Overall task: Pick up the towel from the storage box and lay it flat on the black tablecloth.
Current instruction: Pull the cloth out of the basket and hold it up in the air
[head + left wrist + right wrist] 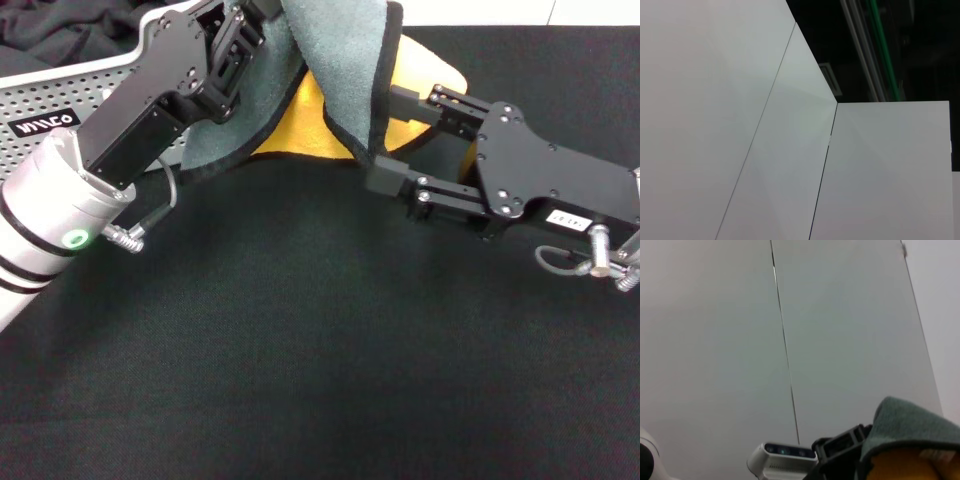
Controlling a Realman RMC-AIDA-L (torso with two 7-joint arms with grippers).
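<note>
The left tool holds the towel (pixel 340 90) above the black tablecloth (pixel 300 330): left tool (pixel 262 20) far left, right tool (pixel 385 140) open around its black edging.

The head view looks down close over the black tablecloth (pixel 300 350). Both wrist views face upward at pale panels; the right one shows the towel (pixel 905 425).

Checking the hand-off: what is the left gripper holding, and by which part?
The left gripper holds the towel by its upper part; the right gripper is open around its black-edged border.
</note>
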